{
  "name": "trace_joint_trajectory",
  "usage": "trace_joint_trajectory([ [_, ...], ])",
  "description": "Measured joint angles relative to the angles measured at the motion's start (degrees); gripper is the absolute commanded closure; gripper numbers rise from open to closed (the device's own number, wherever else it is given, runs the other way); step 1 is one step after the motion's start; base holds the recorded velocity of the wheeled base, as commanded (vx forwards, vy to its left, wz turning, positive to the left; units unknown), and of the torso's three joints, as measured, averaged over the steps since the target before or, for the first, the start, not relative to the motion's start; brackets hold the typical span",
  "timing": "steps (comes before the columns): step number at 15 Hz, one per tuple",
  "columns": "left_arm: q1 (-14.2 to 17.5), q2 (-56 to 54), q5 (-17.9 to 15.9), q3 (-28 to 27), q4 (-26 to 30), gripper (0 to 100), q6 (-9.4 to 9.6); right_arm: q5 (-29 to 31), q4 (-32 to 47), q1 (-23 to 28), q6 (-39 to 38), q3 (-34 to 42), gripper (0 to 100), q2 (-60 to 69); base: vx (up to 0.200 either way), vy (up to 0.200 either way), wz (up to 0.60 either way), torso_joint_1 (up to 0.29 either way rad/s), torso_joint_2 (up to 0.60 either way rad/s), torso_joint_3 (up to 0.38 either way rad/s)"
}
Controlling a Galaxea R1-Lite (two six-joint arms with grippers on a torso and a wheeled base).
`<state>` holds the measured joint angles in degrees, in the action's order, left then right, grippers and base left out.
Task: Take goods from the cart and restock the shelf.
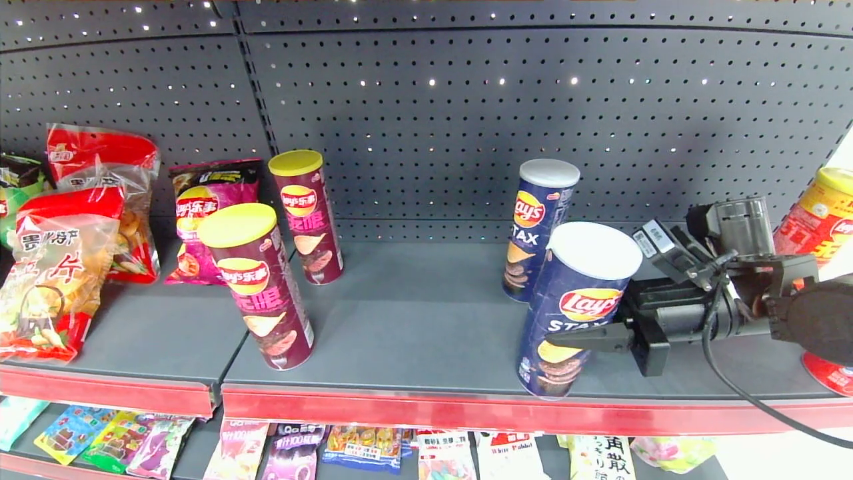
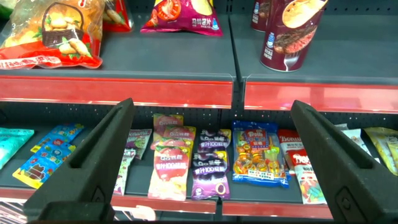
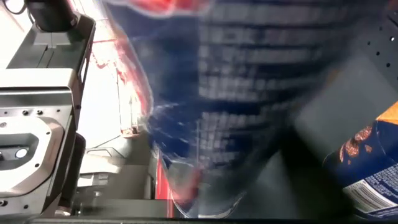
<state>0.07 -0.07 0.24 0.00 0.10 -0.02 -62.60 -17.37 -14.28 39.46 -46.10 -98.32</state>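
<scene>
My right hand [image 1: 566,330] is clamped on the front blue Stax can [image 1: 578,287]: one finger lies along the near side of the can, the other is hidden behind it. The can leans a bit, and its base is right at the front lip of the shelf [image 1: 413,320]. I can't tell if the base is fully seated.

Step in hand, my call: place this can.
- Push it further in from the red price rail [image 1: 400,407], since it looks too close to the edge to let go safely.
- Straighten it before releasing.
- Then open wide and pull straight back, so the fingers don't drag it over.

Around the right hand:
- A second blue Stax can [image 1: 541,227] stands just beyond the held one, close. That's the main bump risk if I push deep, so lining up in front of it looks right.
- An orange can [image 1: 823,213] is on the wrist side, near the arm, so I'm watching the elbow swing.
- Two maroon yellow-lid cans [image 1: 256,287] [image 1: 306,207] are well off past the fingertips, with open shelf between.
- Snack bags [image 1: 56,280] are further that way again.

My left hand [image 2: 214,168] is spread wide and holds nothing. It sits low, facing the lower shelf's candy packets [image 2: 258,152].
</scene>
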Motion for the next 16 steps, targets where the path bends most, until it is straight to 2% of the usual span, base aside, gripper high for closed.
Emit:
trace_joint_trajectory([
  [7, 0.00, 0.00, 0.00, 0.00, 0.00, 0, 0.00, 0.24, -0.04, 0.15, -0.90, 0.51, 100, 1.93, 0.000, 0.000, 0.00, 0.000, 0.00, 0.000],
  [11, 0.00, 0.00, 0.00, 0.00, 0.00, 0, -0.02, 2.44, -0.06, 0.13, -3.23, 0.51, 100, 3.19, 0.000, 0.000, 0.00, 0.000, 0.00, 0.000],
  [16, 0.00, 0.00, 0.00, -0.02, 0.00, 0, 0.00, 3.38, -0.15, -1.66, -4.49, 0.18, 100, 3.28, 0.000, 0.000, 0.00, 0.000, 0.00, 0.000],
])
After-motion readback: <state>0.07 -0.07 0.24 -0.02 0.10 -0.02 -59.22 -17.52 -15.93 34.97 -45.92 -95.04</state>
